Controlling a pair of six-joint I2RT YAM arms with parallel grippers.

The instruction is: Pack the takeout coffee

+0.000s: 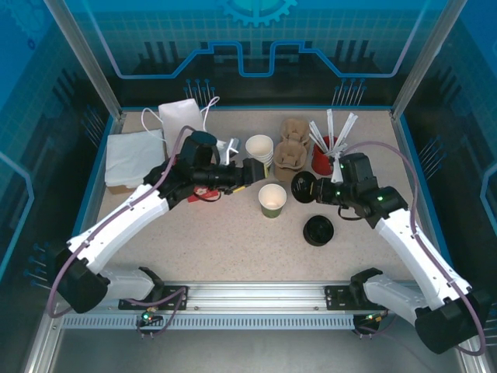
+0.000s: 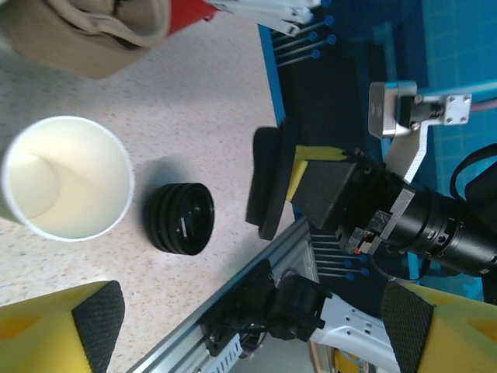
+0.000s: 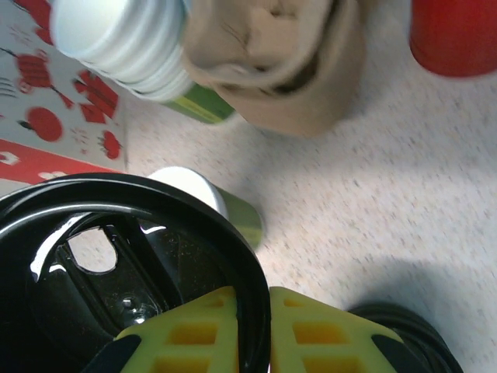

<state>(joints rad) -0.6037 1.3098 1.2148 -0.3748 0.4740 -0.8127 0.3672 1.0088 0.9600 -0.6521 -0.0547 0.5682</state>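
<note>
The takeout coffee cup [image 1: 272,200], yellow-green outside and cream inside, stands lidless in the middle of the table. My right gripper [image 1: 312,189] is just to its right, shut on the rim of a black lid [image 1: 302,186] that it holds on edge. In the right wrist view the lid [image 3: 116,272] is pinched between my yellow fingers [image 3: 194,334], and the cup [image 3: 237,214] shows just behind it. My left gripper [image 1: 255,172] hovers above and left of the cup, open and holding nothing. From the left wrist the cup [image 2: 66,179] sits at the left, with the held lid [image 2: 272,183] edge-on.
A stack of black lids [image 1: 318,231] lies right of the cup. Behind it are a stack of lidless cups [image 1: 260,148], cardboard carriers [image 1: 291,151] and a red holder of wrapped sticks [image 1: 326,159]. A white paper bag [image 1: 182,116] and napkins [image 1: 132,155] sit at the back left.
</note>
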